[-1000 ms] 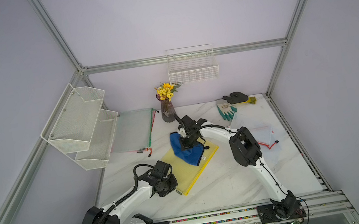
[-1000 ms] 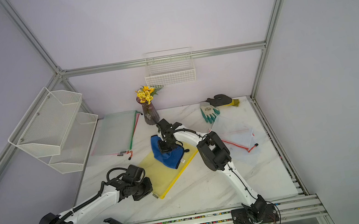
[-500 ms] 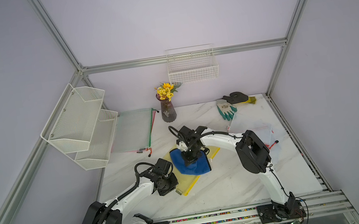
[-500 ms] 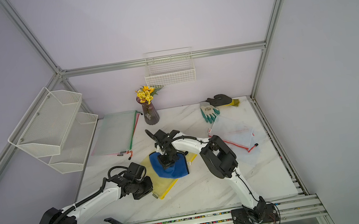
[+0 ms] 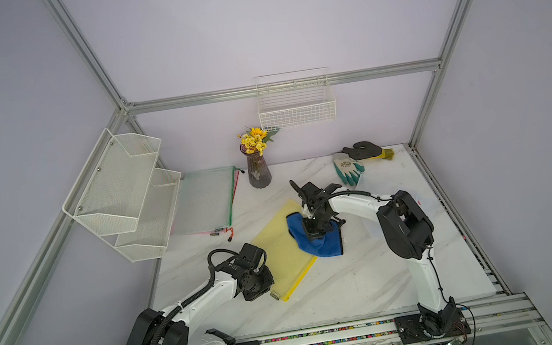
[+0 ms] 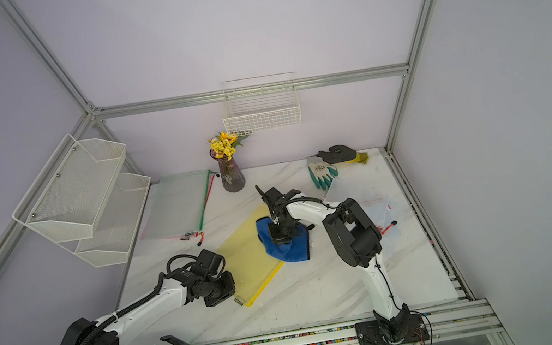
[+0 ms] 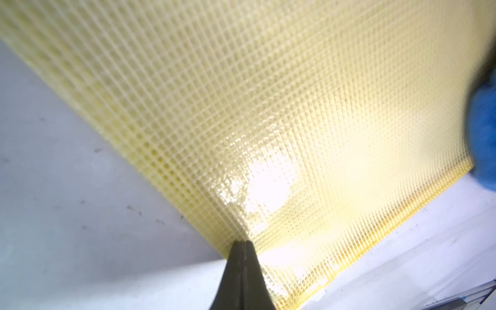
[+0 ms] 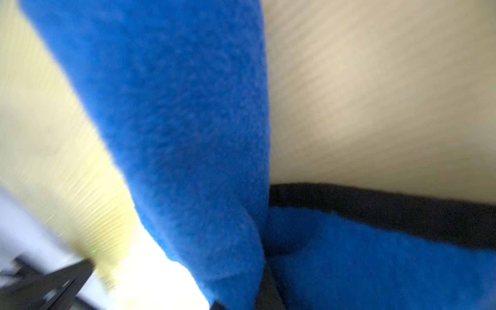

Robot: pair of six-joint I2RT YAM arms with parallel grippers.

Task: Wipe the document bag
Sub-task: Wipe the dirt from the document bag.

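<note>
We see the yellow mesh doc bag (image 5: 285, 257) lying flat mid-table (image 5: 357, 280), betw. the two arms. The blue cloth (image 5: 320, 244) lies over its far end, bunched and clamped in the right gripper (image 5: 314, 230), which we take to be the wiping pad. The left gripper (image 7: 242, 244) is closed on nothing, its tips pressed on the bag's near edge, prob. to pin it vs. sliding. Only the left wrist view clearly shows that contact. The right wrist view is blurred and shows mostly cloth + mesh.
</note>
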